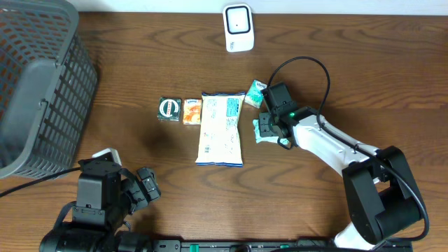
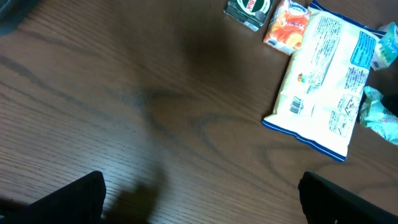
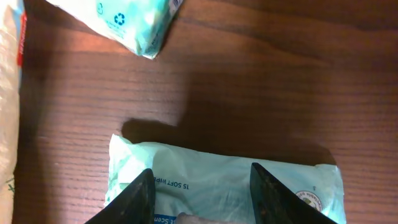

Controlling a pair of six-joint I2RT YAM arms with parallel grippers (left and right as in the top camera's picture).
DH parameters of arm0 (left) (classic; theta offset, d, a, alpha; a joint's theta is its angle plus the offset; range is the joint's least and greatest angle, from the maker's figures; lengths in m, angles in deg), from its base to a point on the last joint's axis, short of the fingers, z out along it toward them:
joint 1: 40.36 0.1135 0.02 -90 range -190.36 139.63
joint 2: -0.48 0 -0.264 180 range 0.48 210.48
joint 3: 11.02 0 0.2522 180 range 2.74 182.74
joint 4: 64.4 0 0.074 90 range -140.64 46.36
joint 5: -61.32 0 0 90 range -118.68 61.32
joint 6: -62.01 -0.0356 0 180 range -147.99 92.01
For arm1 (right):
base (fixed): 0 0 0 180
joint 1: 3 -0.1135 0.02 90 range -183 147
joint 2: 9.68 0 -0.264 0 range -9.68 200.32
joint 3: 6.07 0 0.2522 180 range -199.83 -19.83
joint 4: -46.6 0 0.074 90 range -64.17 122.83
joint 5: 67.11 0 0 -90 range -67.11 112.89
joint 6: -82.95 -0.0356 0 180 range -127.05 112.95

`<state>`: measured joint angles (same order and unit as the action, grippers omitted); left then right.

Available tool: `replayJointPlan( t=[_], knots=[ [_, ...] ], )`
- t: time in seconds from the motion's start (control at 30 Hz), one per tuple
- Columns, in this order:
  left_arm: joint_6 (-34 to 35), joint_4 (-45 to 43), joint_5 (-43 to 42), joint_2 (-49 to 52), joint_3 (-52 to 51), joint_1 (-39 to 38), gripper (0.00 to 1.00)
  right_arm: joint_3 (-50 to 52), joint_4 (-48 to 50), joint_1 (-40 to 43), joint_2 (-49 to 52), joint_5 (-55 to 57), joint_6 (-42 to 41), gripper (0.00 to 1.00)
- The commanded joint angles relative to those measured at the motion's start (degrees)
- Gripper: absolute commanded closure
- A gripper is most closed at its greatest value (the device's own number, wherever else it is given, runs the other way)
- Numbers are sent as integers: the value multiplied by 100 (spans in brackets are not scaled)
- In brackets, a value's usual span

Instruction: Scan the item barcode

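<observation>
My right gripper (image 3: 202, 180) is part open across the middle of a pale green wipes pack (image 3: 298, 180), one finger on each side. In the overhead view this pack (image 1: 262, 137) sits just right of the large white and blue bag (image 1: 221, 129). A white scanner (image 1: 238, 28) stands at the table's back edge. My left gripper (image 1: 143, 187) hovers wide open over bare wood at the front left, holding nothing; in its own view the fingers (image 2: 74, 199) frame empty table.
A small teal tissue pack (image 1: 255, 93) lies behind my right gripper. An orange pack (image 1: 192, 110) and a dark green pack (image 1: 169, 108) lie left of the big bag. A grey mesh basket (image 1: 35, 84) fills the back left corner.
</observation>
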<state>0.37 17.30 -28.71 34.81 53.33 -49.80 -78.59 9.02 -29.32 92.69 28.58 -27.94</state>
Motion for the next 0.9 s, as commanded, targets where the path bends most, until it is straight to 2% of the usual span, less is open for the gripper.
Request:
replayJointPlan(
  t=[0.0, 0.17, 0.43, 0.63, 0.73, 0.8, 0.87],
  knots=[
    [2, 13, 52, -24, -13, 13, 2, -39, -455, -35, 17, 81, -96, 60],
    [2, 15, 52, -24, -13, 13, 2, -39, -1158, -35, -133, 83, -98, 61],
    [2, 15, 52, -24, -13, 13, 2, -39, -1696, -35, -1217, 48, -98, 51],
    [2, 13, 52, -24, -13, 13, 2, -39, -1725, -35, -1744, -680, -96, 47],
    [2, 15, 52, -24, -13, 13, 3, -37, -1803, -35, -1698, -754, -105, 71],
    [2, 13, 52, -24, -13, 13, 2, -33, -1832, -35, -1626, -708, -240, 78],
    [2, 13, 52, -24, -13, 13, 2, -33, -1867, -35, -1526, -610, -516, 81]
  ],
)
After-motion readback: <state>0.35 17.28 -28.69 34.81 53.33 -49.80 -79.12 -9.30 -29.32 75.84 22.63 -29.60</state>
